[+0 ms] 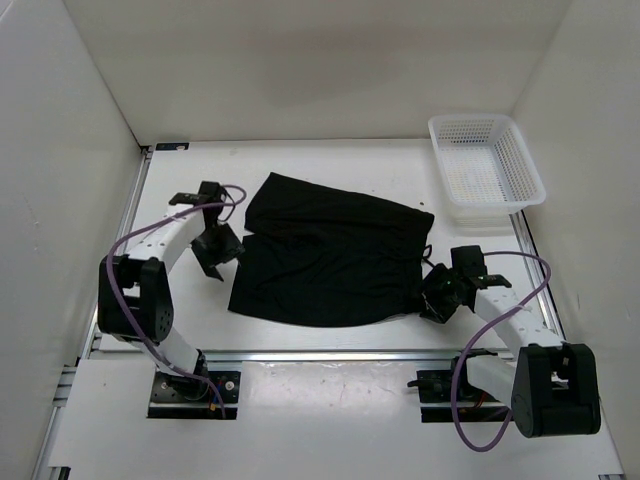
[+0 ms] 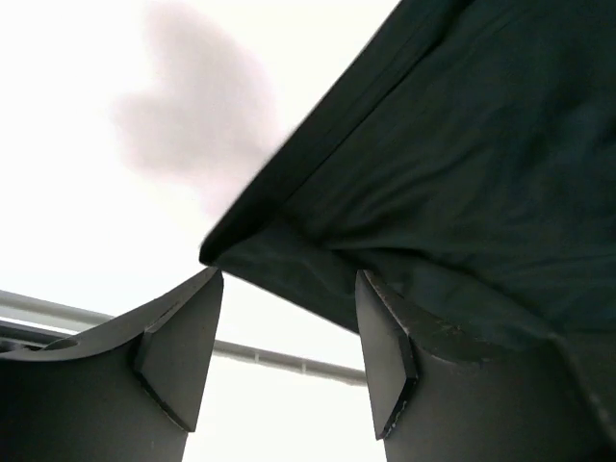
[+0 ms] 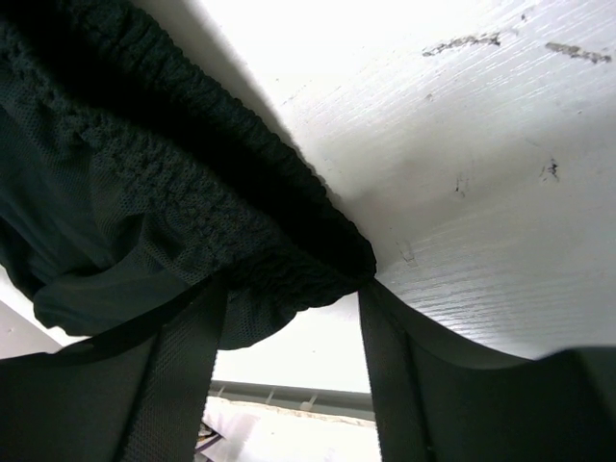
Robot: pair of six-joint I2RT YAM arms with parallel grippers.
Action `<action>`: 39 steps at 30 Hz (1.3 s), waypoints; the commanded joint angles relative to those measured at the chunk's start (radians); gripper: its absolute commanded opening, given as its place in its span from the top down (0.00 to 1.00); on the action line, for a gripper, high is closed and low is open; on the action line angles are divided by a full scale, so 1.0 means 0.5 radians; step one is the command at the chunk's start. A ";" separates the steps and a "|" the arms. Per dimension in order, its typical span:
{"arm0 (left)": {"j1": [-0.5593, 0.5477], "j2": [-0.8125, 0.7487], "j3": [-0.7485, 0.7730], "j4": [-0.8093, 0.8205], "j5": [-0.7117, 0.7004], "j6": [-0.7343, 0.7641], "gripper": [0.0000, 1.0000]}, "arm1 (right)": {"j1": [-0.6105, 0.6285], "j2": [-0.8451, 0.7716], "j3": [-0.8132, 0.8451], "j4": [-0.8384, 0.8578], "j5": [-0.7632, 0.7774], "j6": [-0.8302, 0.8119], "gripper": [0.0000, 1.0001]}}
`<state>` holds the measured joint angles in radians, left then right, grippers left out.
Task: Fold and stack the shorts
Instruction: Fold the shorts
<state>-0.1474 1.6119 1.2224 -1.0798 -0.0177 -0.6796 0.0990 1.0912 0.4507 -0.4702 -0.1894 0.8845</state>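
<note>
The left arm [image 1: 165,250] reaches forward along the left edge of the table [image 1: 330,160], elbow bent, and its wrist turns inward, so the left gripper [image 1: 215,252] sits low, just beside the left side of the shorts [image 1: 330,255]. In the left wrist view this gripper [image 2: 289,279] has its two fingers [image 2: 183,346] spread wide. A hemmed corner of the black cloth [image 2: 433,173] lies just past their tips, with nothing pinched between them. The right arm [image 1: 510,320] lies low near the near right corner, forearm angled inward, and the right gripper [image 1: 437,295] is down at the right side of the shorts. Up close, the right gripper [image 3: 294,289] is also spread. The gathered elastic waistband [image 3: 192,212] bunches right at the fingertips and dips a little into the gap, but the fingers [image 3: 395,385] are not closed on it. The shorts lie in the middle of the table, spread mostly flat and a bit skewed. The waistband end is toward the right edge and the leg openings toward the left, with soft creases across the plain black fabric. A thin drawstring [image 1: 427,251] pokes out at the waistband. I count one pair of shorts, two arms with one gripper each, and one white mesh basket [image 1: 520,165] in the far right corner, just a small gap from the cloth.
</note>
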 commanded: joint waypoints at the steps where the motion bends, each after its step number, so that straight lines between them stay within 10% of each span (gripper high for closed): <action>1: -0.043 0.016 -0.266 0.165 0.189 -0.104 0.31 | -0.005 -0.047 0.022 -0.103 0.146 -0.048 0.34; 22: -0.006 0.231 -0.552 0.435 0.063 -0.212 0.33 | -0.005 -0.016 0.022 0.032 0.084 -0.011 0.51; 39: -0.046 -0.276 -0.693 0.233 0.100 -0.346 0.34 | -0.005 0.002 0.040 0.032 0.084 -0.029 0.53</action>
<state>-0.1612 1.4597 0.8944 -0.9569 0.0292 -0.8314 0.0982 1.0878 0.4519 -0.4709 -0.1410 0.8814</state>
